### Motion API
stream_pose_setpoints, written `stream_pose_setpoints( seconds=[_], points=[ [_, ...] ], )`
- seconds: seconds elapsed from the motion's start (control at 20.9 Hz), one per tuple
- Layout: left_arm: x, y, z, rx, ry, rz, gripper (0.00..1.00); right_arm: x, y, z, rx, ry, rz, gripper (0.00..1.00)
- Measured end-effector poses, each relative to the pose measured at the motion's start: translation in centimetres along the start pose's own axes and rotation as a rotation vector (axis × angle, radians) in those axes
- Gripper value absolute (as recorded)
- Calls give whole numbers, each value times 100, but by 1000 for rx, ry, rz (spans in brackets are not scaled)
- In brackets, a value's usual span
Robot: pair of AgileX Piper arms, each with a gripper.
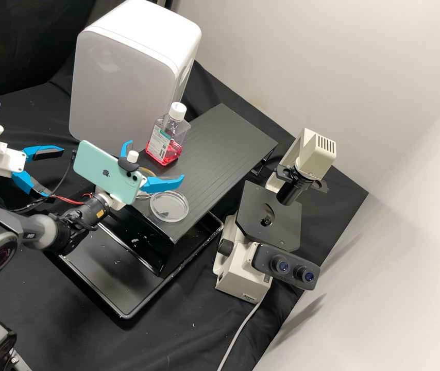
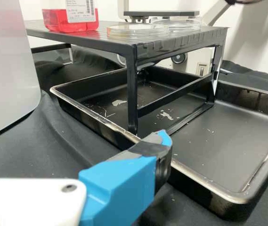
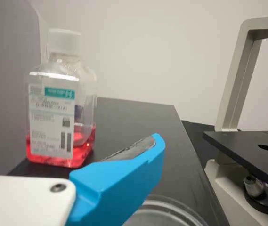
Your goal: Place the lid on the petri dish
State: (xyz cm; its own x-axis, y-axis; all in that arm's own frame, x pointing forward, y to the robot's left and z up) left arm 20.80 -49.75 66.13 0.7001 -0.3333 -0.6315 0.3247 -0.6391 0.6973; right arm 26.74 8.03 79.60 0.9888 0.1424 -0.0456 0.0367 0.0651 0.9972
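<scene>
While the right gripper (image 1: 156, 159) hangs over the black raised platform (image 1: 225, 144) with its blue fingers spread wide, clamping nothing, the clear lid (image 1: 169, 206) lies flat near the platform's front corner. The yellowish petri dish (image 2: 136, 30) sits just beside it, under those fingers. The left gripper (image 1: 54, 171), also open, hangs well apart.

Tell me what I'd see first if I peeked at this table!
Probably the bottle of bright red liquid, standing on the black shelf beside a big white box. Next, the right gripper with its blue jaws open over the shelf, near a clear dish at the shelf's front edge. A microscope sits to the right.
</scene>
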Motion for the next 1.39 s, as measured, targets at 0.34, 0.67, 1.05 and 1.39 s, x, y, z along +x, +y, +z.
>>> stream_pose_setpoints(
  seconds=[0.34, 0.67, 1.05, 1.39],
  points=[
    [0, 0, 0, 0, 0, 0, 100, -160, -180, 49, -25, -84, -25, 100],
    [0, 0, -1, -1, 1, 0, 100, -251, -122, -17, -71, -42, 41, 100],
    [0, 0, -1, -1, 1, 0, 100, -281, -143, -126, -63, 4, 33, 100],
    [0, 0, -1, -1, 1, 0, 100, -317, -258, -253, -79, 57, -12, 100]
  ],
)
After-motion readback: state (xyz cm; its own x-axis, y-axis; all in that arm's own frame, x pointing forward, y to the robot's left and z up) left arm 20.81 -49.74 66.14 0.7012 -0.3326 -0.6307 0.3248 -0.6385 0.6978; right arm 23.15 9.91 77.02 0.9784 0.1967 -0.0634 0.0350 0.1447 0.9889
